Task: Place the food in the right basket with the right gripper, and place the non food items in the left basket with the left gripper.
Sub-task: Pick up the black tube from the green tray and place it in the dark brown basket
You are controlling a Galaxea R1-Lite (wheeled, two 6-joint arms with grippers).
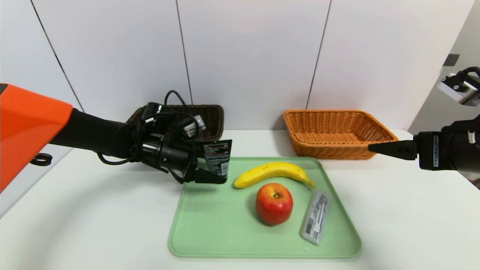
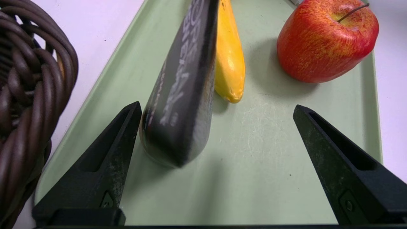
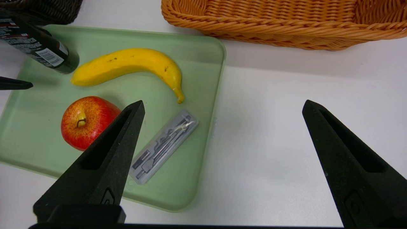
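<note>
— Looking at the pale green plastic tray [image 1: 210,232] on the white tabletop [image 1: 93,225], what sits where?

— At the tray's far left corner a black squeeze tube with a printed label [image 1: 217,156] stands cap-down, leaning a little. Just beside it lies the curved yellow banana [image 1: 272,172], and nearer the robot the round red apple with yellow streaks [image 1: 274,203] sits upright, stem up. A flat clear plastic case [image 1: 316,217] lies lengthwise by the tray's right edge.

— And the left gripper [image 2: 216,111]?

— It reaches in from the left over that far left corner, its black fingers [image 2: 108,149] spread wide. In the left wrist view the tube stands between them, close against one finger, well apart from the other. I cannot tell whether that finger touches it; nothing is pinched.

— The baskets?

— The very dark brown woven wicker basket [image 1: 210,120] stands against the white panelled wall [image 1: 255,56] behind the left arm, partly hidden by its cables. The bright orange-tan woven wicker basket [image 1: 335,131] stands beyond the tray's far right corner, nothing visible inside it.

— The right gripper [image 3: 222,108]?

— It hangs at the right, above the bare tabletop beside the tray and in front of the orange basket, fingers spread apart, holding nothing.

— A marker?

— Whether one lies in the dark basket cannot be made out.
</note>
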